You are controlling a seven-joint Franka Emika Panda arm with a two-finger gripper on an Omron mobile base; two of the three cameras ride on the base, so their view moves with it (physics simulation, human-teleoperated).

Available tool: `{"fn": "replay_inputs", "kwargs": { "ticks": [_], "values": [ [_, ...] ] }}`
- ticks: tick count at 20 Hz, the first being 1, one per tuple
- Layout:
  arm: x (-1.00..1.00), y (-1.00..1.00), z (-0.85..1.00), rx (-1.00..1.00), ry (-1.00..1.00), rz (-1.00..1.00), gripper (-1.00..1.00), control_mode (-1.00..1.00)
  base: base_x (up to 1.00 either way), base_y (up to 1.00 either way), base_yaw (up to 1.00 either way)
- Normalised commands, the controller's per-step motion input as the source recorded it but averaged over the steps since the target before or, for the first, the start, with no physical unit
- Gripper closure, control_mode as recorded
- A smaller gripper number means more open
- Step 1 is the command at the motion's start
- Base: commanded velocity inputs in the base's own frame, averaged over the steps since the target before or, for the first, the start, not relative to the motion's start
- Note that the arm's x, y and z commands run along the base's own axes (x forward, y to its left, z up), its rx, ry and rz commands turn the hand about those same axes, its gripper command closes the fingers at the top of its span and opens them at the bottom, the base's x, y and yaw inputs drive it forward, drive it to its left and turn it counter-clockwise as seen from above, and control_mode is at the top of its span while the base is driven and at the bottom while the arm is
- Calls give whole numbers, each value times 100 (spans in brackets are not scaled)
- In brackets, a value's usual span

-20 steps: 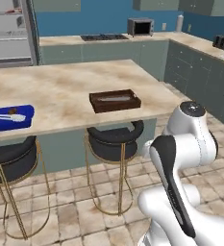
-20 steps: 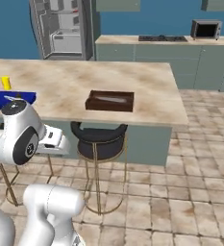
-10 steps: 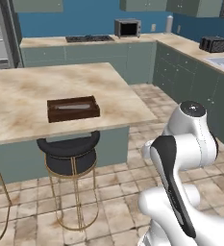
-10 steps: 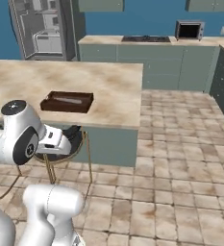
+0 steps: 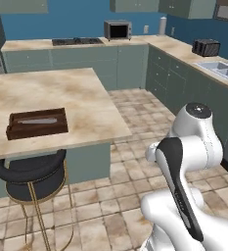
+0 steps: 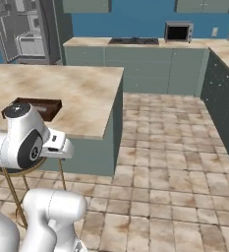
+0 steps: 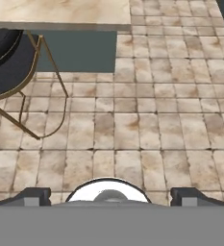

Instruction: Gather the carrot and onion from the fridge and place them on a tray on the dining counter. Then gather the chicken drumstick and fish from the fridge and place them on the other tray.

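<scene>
A dark brown tray lies on the beige dining counter near its front edge. In the right base view the same tray peeks out from behind my arm on the counter. The fridge stands at the far left of that view. The carrot, onion, chicken drumstick, fish and the other tray are out of view. My gripper points down at the tiled floor, open, with nothing between its fingertips.
A black stool with gold legs stands under the counter's front edge, also seen as the stool in the hand view. Back counters carry a microwave, a toaster and a sink. Open tiled floor lies to the right.
The whole scene has slid left in both base views, so the camera has moved rightward. A blue tray at the left edge has left the picture. The gripper stays open.
</scene>
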Motion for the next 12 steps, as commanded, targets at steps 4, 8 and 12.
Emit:
{"fn": "replay_inputs", "kwargs": {
  "ticks": [4,8,12],
  "values": [
    [0,0,0,0,0,0,-100,100,77,-100,10],
    [0,0,0,0,0,0,-100,100,72,-100,7],
    [0,0,0,0,0,0,-100,100,-13,-100,1]
  ]
}}
